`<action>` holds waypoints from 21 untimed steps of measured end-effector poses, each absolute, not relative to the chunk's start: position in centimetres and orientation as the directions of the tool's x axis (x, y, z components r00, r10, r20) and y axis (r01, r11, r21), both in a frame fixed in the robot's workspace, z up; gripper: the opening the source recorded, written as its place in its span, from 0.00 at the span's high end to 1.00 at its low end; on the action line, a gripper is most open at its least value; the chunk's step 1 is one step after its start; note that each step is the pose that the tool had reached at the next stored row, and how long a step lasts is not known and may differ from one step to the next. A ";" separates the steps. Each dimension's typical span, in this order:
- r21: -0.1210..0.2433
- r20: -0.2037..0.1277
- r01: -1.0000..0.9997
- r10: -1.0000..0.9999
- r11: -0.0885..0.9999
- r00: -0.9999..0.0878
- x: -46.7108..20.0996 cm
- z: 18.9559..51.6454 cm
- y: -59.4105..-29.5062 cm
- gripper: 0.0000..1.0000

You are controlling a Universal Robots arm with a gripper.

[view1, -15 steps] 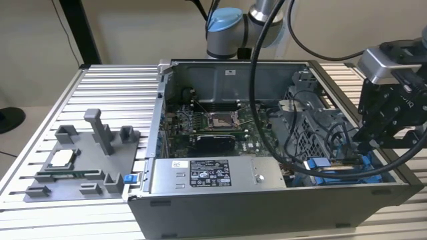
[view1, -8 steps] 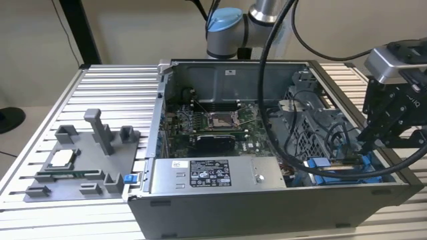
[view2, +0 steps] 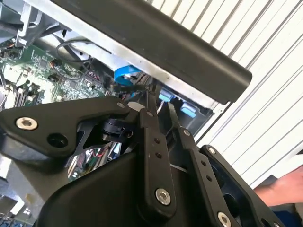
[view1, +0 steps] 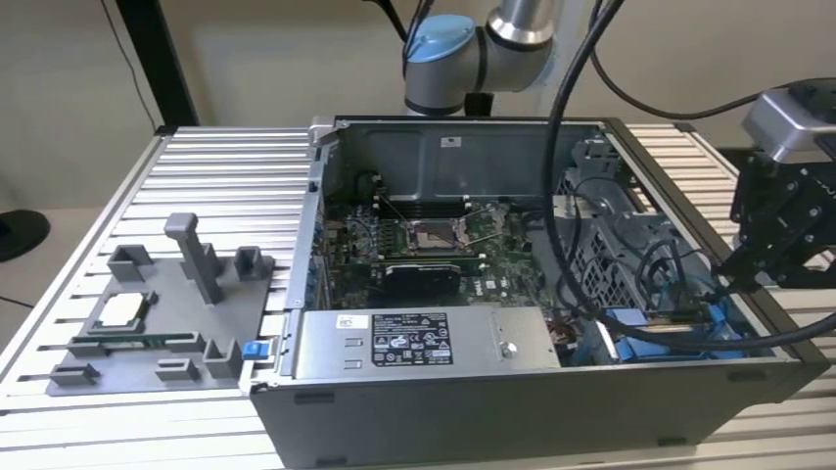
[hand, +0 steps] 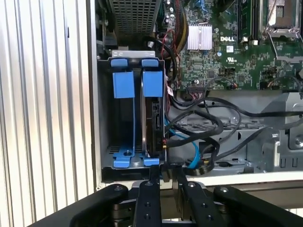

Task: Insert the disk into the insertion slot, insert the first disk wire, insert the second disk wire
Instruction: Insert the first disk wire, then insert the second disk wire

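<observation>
One disk [hand: 153, 120] seated edge-on in insertion slot [hand: 124, 160], label hidden.

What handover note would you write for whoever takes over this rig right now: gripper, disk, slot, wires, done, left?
Gripper: at the case edge, just outside the insertion slot; open or shut cannot be told.
Disk: stands edge-on inside the slot.
Done: disk looks inserted.
Left: likely both wires; a blue cable curls beside the disk, and whether it is plugged in cannot be seen.
</observation>
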State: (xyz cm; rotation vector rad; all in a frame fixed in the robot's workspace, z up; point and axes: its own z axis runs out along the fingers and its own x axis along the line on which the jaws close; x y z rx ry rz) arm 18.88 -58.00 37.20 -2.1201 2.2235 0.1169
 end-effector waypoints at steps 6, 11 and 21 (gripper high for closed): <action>0.012 -0.101 -0.999 -0.994 0.046 -0.047 20.3 37.2 -58.0 1.00; 0.014 -0.101 -0.999 -0.994 0.046 -0.047 21.0 37.2 -58.0 1.00; 0.056 -0.099 -0.998 -0.994 0.038 -0.044 21.0 37.2 -58.0 1.00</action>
